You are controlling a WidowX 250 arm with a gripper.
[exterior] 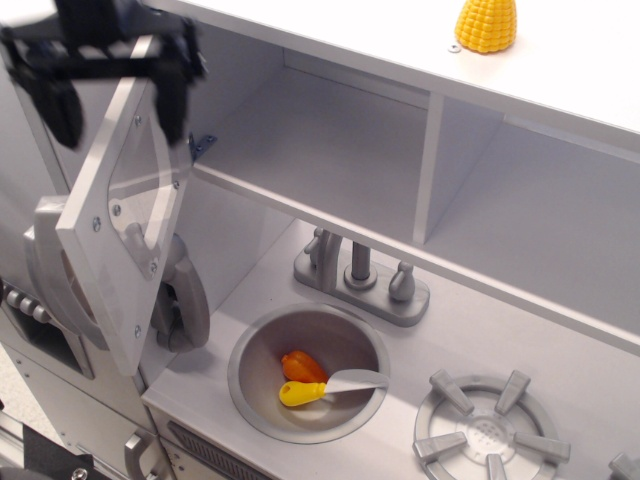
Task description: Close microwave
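The microwave point(320, 150) is the grey open compartment at the upper left. Its flat grey door point(120, 230) with the clear window point(140, 200) stands swung wide open towards the left. Its silver handle point(45, 262) shows behind the door's outer edge. My black gripper point(115, 100) is blurred at the top left, open. One finger point(55, 105) hangs on the outer side of the door's top edge and the other finger point(175, 95) on the inner side. It holds nothing.
A yellow toy corn point(486, 25) stands on the top shelf. A doorless shelf compartment point(540, 220) is to the right of the microwave. Below are a faucet point(360, 275), a round sink point(250, 345) holding orange and yellow toys, and a burner point(490, 430).
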